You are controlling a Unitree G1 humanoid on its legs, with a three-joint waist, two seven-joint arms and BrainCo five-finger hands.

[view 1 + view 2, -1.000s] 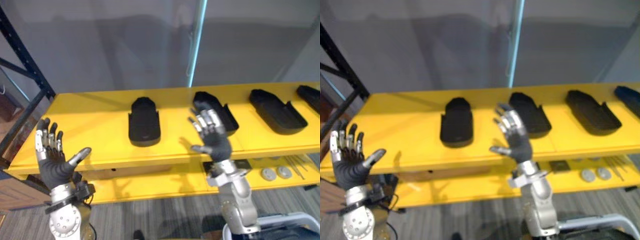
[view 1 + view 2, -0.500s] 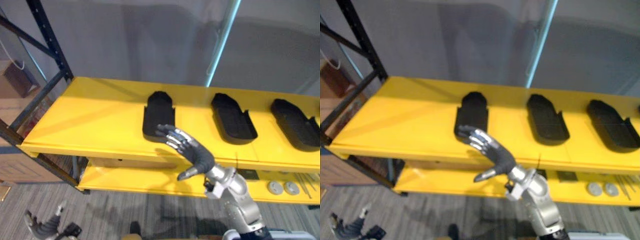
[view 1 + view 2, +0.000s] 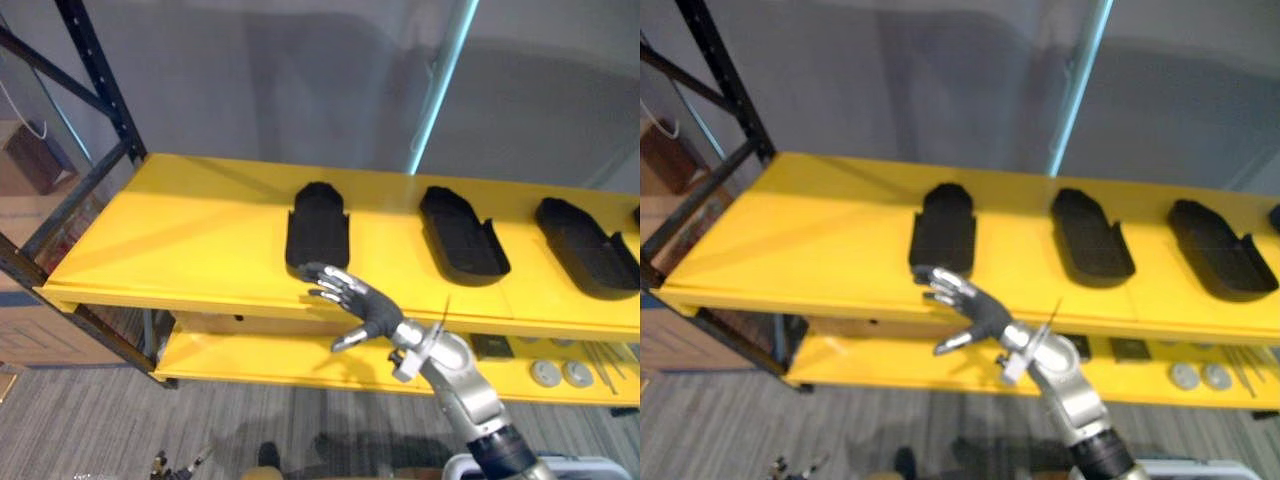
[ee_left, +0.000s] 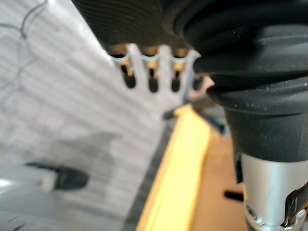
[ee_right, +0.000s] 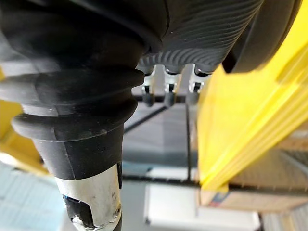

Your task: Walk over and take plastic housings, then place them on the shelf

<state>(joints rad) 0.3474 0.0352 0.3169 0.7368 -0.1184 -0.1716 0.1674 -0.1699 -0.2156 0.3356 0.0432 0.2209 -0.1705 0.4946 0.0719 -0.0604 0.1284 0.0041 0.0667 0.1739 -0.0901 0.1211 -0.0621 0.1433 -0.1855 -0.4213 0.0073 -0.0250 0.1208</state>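
Several black plastic housings lie in a row on the yellow top shelf (image 3: 180,255): one at the left (image 3: 318,228), one in the middle (image 3: 462,235), one at the right (image 3: 585,245). My right hand (image 3: 362,308) hovers open in front of the shelf's front edge, just below the left housing, fingers spread and holding nothing. Its straight fingers (image 5: 166,94) show beside the yellow shelf edge in the right wrist view. My left hand (image 4: 153,72) hangs low over the grey floor, fingers straight and holding nothing.
A lower yellow shelf (image 3: 260,360) carries round metal parts (image 3: 545,373) and thin rods (image 3: 600,362) at the right. A black rack upright (image 3: 95,75) stands at the left, with a cardboard box (image 3: 40,345) below. A teal pole (image 3: 440,85) runs up behind the shelf.
My right hand has sunk a little and drawn back towards the shelf's front edge. My left hand has dropped further down at the lower left. The housings lie where they were.
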